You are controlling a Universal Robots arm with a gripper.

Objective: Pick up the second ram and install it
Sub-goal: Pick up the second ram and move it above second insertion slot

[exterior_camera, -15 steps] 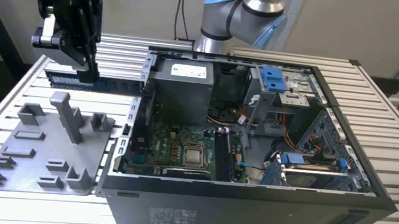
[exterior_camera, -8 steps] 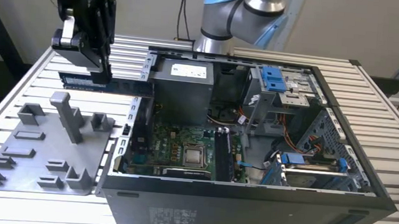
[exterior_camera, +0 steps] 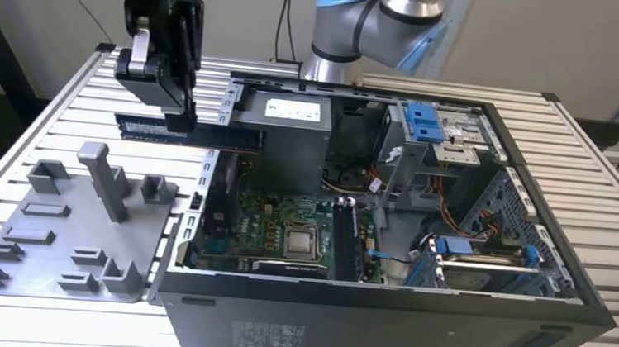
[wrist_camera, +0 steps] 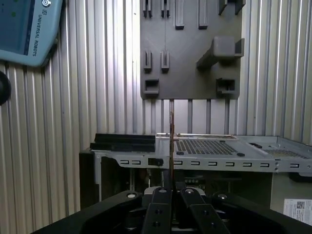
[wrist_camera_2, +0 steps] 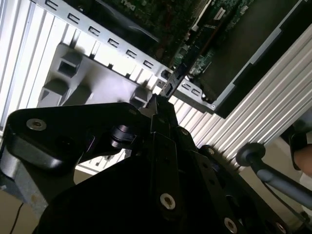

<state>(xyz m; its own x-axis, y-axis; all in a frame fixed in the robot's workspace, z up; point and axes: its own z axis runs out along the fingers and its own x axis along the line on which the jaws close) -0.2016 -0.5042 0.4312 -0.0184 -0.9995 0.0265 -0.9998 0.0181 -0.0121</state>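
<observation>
The second ram [exterior_camera: 219, 136] is a thin bluish-green stick, held level in the air above the table. It hangs between the grey tray [exterior_camera: 62, 229] and the open computer case [exterior_camera: 388, 296], near the case's wall on the exterior view's left. My gripper [exterior_camera: 180, 119] is shut on it from above, near the stick's middle. In the first wrist view the ram [wrist_camera: 171, 136] shows edge-on as a thin line rising from the fingers [wrist_camera: 158, 202], over the case rim [wrist_camera: 219, 163]. In the second wrist view the ram's edge [wrist_camera_2: 174, 78] sticks out past the black gripper body.
The motherboard [exterior_camera: 272, 229] lies in the case floor with long black slots [exterior_camera: 344, 238] beside the processor. A power supply [exterior_camera: 298, 110] and blue drive brackets [exterior_camera: 424, 124] crowd the case's far side. A teach pendant [wrist_camera: 24, 24] lies on the slatted table left of the tray [wrist_camera: 190, 48] in the first wrist view.
</observation>
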